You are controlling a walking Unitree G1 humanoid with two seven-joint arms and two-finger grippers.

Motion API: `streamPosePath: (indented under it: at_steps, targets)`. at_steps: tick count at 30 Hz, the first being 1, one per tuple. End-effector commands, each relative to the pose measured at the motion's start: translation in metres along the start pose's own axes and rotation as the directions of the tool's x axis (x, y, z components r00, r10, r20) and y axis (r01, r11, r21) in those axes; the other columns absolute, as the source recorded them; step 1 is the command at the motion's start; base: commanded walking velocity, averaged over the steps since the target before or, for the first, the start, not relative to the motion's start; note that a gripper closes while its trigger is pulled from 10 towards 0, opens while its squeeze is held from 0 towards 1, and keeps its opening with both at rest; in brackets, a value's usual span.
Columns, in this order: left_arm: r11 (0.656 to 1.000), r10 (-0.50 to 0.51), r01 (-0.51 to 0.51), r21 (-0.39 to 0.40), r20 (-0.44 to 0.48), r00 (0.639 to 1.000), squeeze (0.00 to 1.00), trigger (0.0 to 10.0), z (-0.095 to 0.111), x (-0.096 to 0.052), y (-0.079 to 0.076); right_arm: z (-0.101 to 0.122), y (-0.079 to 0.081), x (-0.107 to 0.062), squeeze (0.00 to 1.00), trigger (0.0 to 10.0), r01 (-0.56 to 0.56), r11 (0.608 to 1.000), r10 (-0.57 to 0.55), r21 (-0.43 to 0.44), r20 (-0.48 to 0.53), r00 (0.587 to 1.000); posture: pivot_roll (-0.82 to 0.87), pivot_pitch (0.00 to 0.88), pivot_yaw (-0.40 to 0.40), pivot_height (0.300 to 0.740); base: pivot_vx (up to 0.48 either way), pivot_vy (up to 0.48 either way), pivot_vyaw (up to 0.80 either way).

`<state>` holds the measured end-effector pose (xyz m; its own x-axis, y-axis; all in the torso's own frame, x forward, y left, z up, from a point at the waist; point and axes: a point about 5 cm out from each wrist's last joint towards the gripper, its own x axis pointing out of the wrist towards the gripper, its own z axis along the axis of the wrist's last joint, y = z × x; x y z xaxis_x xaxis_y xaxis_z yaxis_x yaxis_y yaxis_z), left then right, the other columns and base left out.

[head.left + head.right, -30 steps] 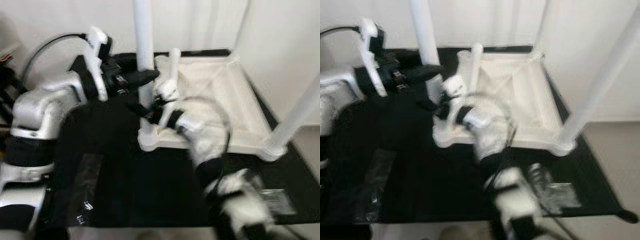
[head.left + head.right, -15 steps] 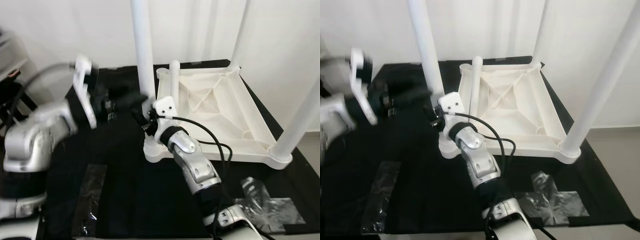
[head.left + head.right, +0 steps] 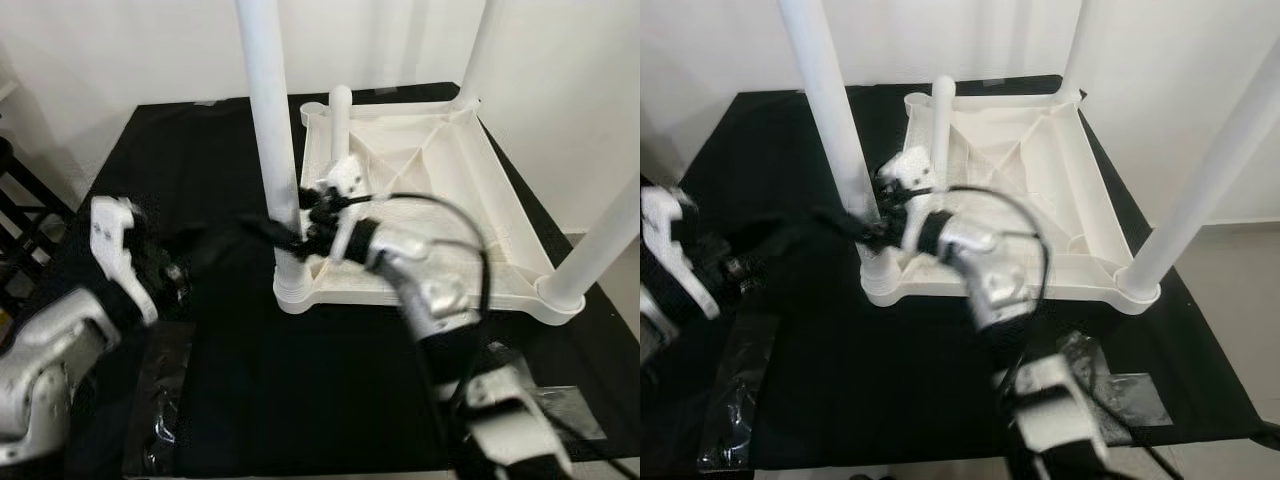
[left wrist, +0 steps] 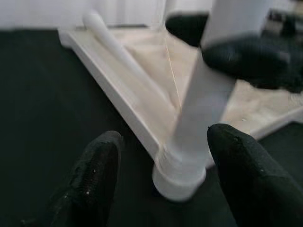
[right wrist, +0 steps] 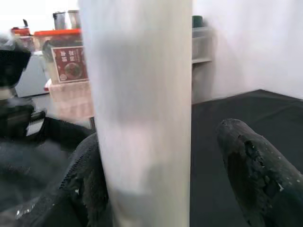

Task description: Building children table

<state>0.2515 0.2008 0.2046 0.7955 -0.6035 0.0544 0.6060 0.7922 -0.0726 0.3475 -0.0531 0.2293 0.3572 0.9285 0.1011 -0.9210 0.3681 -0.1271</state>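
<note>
In the left eye view, a white children's table (image 3: 420, 190) lies upside down on a black mat (image 3: 250, 370), with white legs rising from its corners. The right gripper (image 3: 285, 232) reaches across to the near-left leg (image 3: 268, 130), its black fingers set on either side of the post low down. The left gripper (image 3: 215, 240) is held out over the mat just beside that same leg, blurred. A loose white leg lies inside the tabletop along its left side, and crumpled clear plastic (image 3: 165, 400) lies on the mat near the robot.

The right eye view shows the same arrangement, with another leg (image 3: 1210, 180) standing at the near-right corner and a taped plastic patch (image 3: 1120, 395) on the mat beside the right arm.

From the left wrist view, the two black fingers (image 4: 94, 175) are spread wide, apart from the leg's base socket (image 4: 180, 177), which sits between and beyond them.

From the right wrist view, the white leg (image 5: 142, 113) stands between the spread fingers (image 5: 258, 170); whether they press on it cannot be told. Shelves with a red-lidded container (image 5: 66, 52) stand behind.
</note>
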Motion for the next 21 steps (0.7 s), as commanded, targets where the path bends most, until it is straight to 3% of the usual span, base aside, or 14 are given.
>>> streamPosePath:
  at_steps: [1,3,8,11,12,17,21]
  targets:
    - [0.998,0.003,-0.001,0.058,-0.032,0.999,0.0,10.0,-0.01,-0.005,-0.01,-0.005,0.0,0.004,0.0,10.0,-0.085,0.996,0.083,-0.041,-0.045,0.996,0.05,0.106,0.04,0.74,0.0,0.0,0.0]
    - [0.997,0.039,-0.033,0.071,-0.088,0.995,0.0,10.0,-0.034,-0.016,-0.026,-0.006,-0.016,0.002,0.0,10.0,-0.075,0.995,0.068,-0.072,-0.095,0.993,0.07,0.111,0.03,0.74,0.0,0.0,0.0]
    - [0.993,0.091,-0.083,0.079,-0.109,0.99,0.0,10.0,-0.049,-0.029,-0.039,-0.007,-0.025,0.004,0.0,10.0,-0.057,0.997,0.053,-0.042,-0.098,0.994,0.09,0.114,0.027,0.74,0.0,0.0,0.0]
    - [0.993,0.091,-0.083,0.079,-0.109,0.99,0.0,10.0,-0.049,-0.029,-0.039,-0.007,-0.025,0.004,0.0,10.0,-0.057,0.997,0.053,-0.042,-0.098,0.994,0.09,0.114,0.027,0.74,0.0,0.0,0.0]
    - [0.99,0.11,-0.1,0.104,-0.099,0.989,0.0,10.0,-0.053,-0.033,-0.045,-0.008,-0.025,0.005,0.0,0.0,-0.064,0.998,0.062,-0.013,-0.091,0.994,0.1,0.12,0.021,0.74,0.0,0.0,0.0]
    - [0.972,0.221,-0.219,0.087,-0.01,0.975,0.0,10.0,-0.056,-0.045,-0.058,-0.012,-0.021,0.013,0.0,0.0,-0.134,0.991,0.135,0.015,-0.12,0.984,0.13,0.128,0.016,0.74,0.0,0.0,0.0]
    - [0.969,0.233,-0.233,0.083,0.006,0.972,0.0,10.0,-0.057,-0.045,-0.061,-0.015,-0.022,0.013,0.0,0.0,-0.152,0.988,0.152,0.01,-0.137,0.979,0.12,0.13,0.013,0.74,0.0,0.0,0.0]
